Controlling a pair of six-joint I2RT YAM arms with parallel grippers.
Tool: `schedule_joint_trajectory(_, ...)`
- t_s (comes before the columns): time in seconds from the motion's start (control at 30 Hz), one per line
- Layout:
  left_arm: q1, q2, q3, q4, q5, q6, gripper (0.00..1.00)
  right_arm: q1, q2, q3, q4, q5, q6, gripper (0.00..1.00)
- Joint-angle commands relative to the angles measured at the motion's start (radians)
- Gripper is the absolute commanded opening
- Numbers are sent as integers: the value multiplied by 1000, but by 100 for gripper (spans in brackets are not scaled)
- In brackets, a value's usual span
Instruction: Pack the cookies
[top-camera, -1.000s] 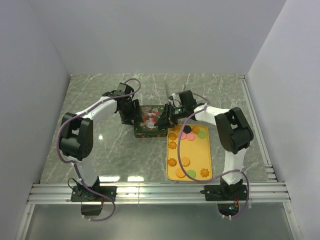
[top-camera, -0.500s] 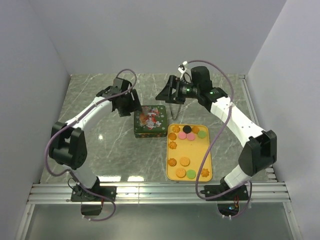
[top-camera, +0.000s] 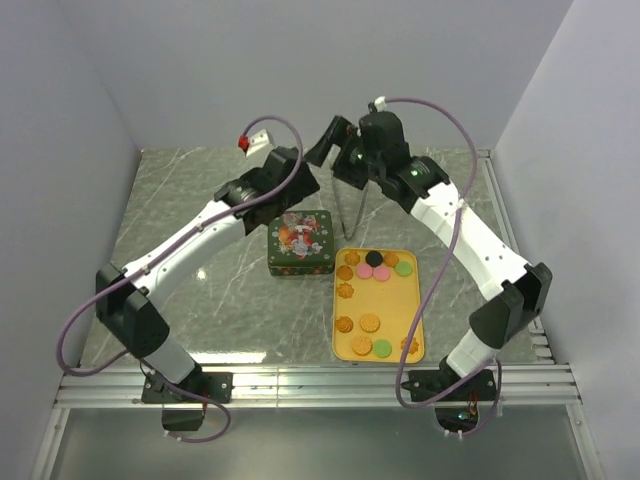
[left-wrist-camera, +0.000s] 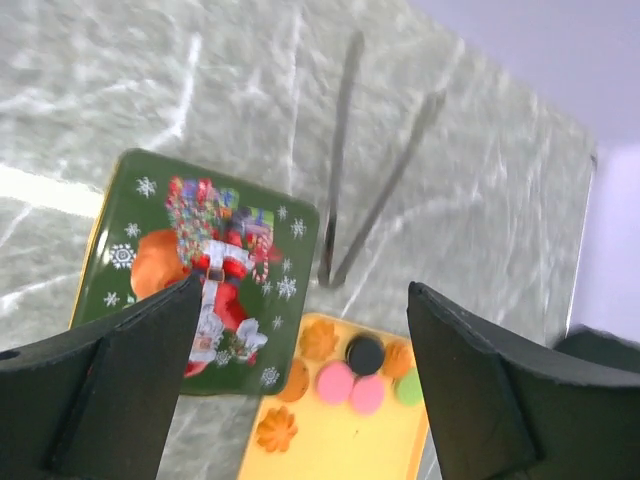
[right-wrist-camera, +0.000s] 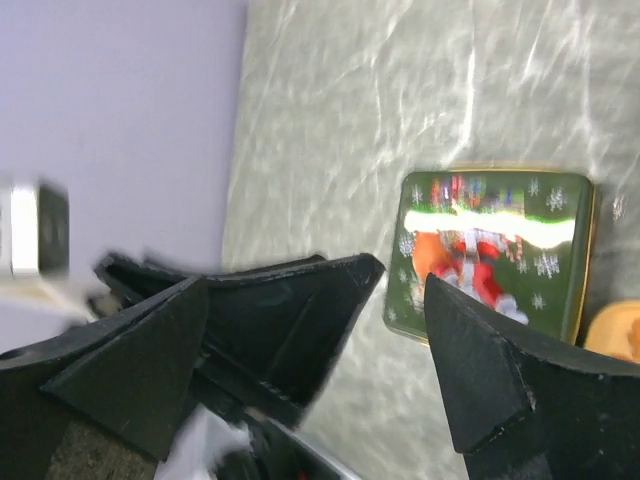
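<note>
The cookies (top-camera: 375, 265) lie on a yellow tray (top-camera: 395, 305): golden-brown, orange, pink, green and one black. They also show in the left wrist view (left-wrist-camera: 350, 385). A green Christmas tin (top-camera: 300, 241) with its lid on stands left of the tray; it shows in the left wrist view (left-wrist-camera: 200, 270) and the right wrist view (right-wrist-camera: 490, 255). My left gripper (top-camera: 297, 172) is open and empty, high above the tin. My right gripper (top-camera: 326, 145) is open and empty, high at the back, close to the left one.
Metal tongs (top-camera: 355, 205) lie on the marble table behind the tray, also in the left wrist view (left-wrist-camera: 350, 200). The left gripper's black fingers (right-wrist-camera: 260, 330) fill the right wrist view's lower left. White walls enclose the table on three sides.
Both grippers were down at the tin's sides a second ago. They have let go and risen up and back, and now hover near each other above the table's rear.
</note>
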Motion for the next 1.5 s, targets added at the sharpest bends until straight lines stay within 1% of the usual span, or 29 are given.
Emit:
schedule_joint_trajectory(0.0, -64, 83, 186, -173, -190, -128, 90, 65, 90, 179, -208, 240, 133, 96)
schedule_joint_trajectory(0.03, -78, 136, 224, -211, -237, -154, 91, 78, 107, 204, -233, 277, 149, 96)
schedule_joint_trajectory(0.07, -92, 164, 260, -251, -253, -169, 91, 108, 119, 242, -280, 300, 167, 96)
schedule_joint_trajectory(0.1, -109, 193, 338, -324, -260, -180, 90, 121, 134, 254, -287, 309, 181, 96)
schedule_joint_trajectory(0.17, -117, 278, 421, -405, -253, -203, 89, 159, 141, 270, -279, 340, 187, 97)
schedule_joint_trajectory(0.2, -120, 302, 501, -433, -239, -187, 89, 165, 141, 268, -263, 337, 164, 98)
schedule_joint_trajectory(0.27, -123, 361, 601, -510, -240, -180, 88, 186, 151, 296, -259, 347, 143, 98)
schedule_joint_trajectory(0.33, -126, 387, 637, -535, -231, -160, 87, 193, 162, 320, -273, 345, 138, 98)
schedule_joint_trajectory(0.4, -131, 381, 628, -509, -185, -108, 87, 205, 187, 350, -276, 308, 107, 98)
schedule_joint_trajectory(0.43, -135, 367, 618, -483, -181, -94, 88, 210, 199, 395, -305, 306, 97, 99)
schedule_joint_trajectory(0.53, -152, 335, 574, -458, -170, -65, 94, 248, 246, 493, -383, 395, 90, 100)
schedule_joint_trajectory(0.63, -154, 292, 534, -432, -144, -59, 97, 268, 280, 572, -437, 429, 81, 100)
schedule_joint_trajectory(0.67, -154, 280, 499, -412, -138, -61, 98, 271, 291, 586, -446, 433, 84, 100)
schedule_joint_trajectory(0.73, -154, 246, 462, -389, -104, -61, 100, 283, 294, 600, -457, 456, 84, 100)
schedule_joint_trajectory(0.8, -158, 223, 408, -355, -83, -64, 99, 286, 292, 598, -459, 444, 86, 100)
schedule_joint_trajectory(0.87, -158, 186, 349, -323, -32, -54, 100, 297, 279, 584, -457, 444, 87, 100)
schedule_joint_trajectory(1.0, -158, 109, 258, -222, 8, -35, 99, 311, 254, 583, -445, 450, 80, 100)
schedule_joint_trajectory(1.03, -160, 80, 244, -176, 20, -27, 100, 311, 251, 584, -439, 455, 80, 100)
schedule_joint_trajectory(1.07, -161, 67, 217, -158, 61, -19, 99, 317, 246, 587, -443, 469, 81, 100)
schedule_joint_trajectory(1.17, -163, 50, 210, -150, 92, -5, 99, 325, 257, 623, -486, 496, 115, 100)
schedule_joint_trajectory(1.23, -174, 54, 229, -163, 65, 10, 99, 341, 260, 639, -490, 518, 118, 100)
schedule_joint_trajectory(1.27, -184, 51, 248, -192, 42, 1, 99, 346, 244, 630, -471, 519, 95, 100)
schedule_joint_trajectory(1.3, -188, 39, 252, -188, 24, -1, 99, 355, 227, 614, -445, 518, 83, 100)
schedule_joint_trajectory(1.33, -191, 28, 249, -187, 8, -4, 100, 354, 207, 553, -372, 512, 72, 100)
schedule_joint_trajectory(1.47, -181, -30, 192, -118, 42, 11, 99, 355, 81, 408, -295, 553, 125, 100)
